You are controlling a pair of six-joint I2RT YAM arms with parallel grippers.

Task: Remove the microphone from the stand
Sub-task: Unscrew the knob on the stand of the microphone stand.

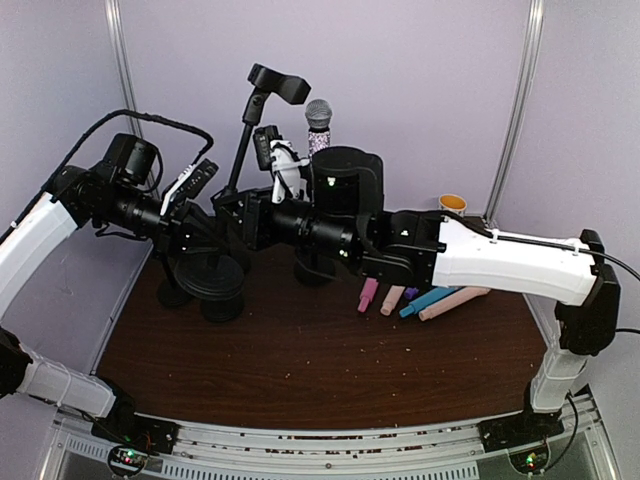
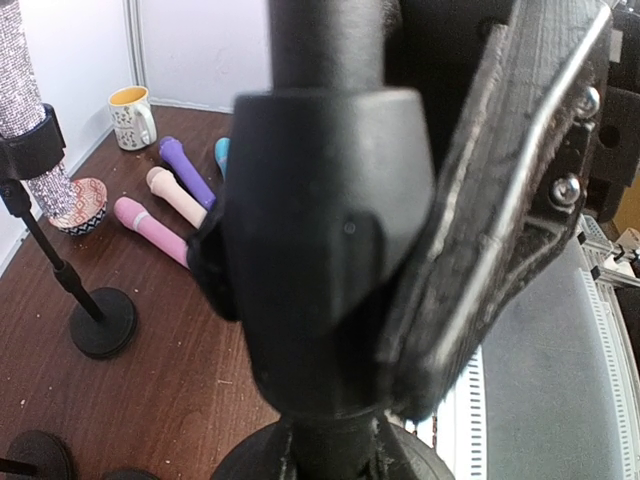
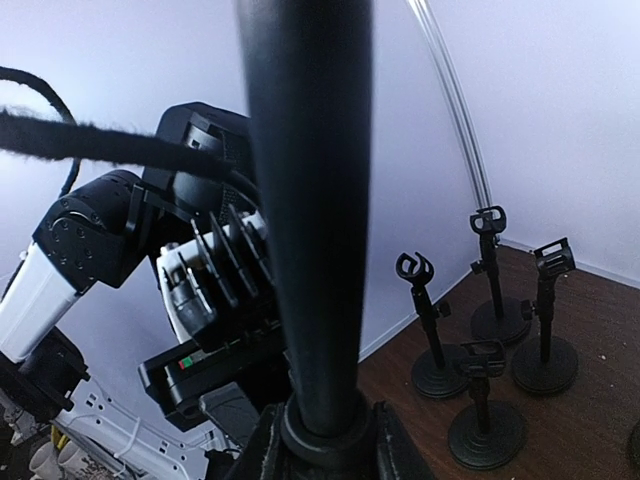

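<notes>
Likely grasp stage: stand [image 2: 310, 260] pinched in left claw [image 1: 195, 185], right claw [image 1: 280, 160] around a black stand pole, closure unclear; next, clamp firmly, lift clear.

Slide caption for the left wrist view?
Left gripper shut on a black stand; glittery microphone clipped in another stand beyond.

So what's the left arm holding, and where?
A black mic stand. The jaws are shut on the thick collar low on its pole.
</notes>
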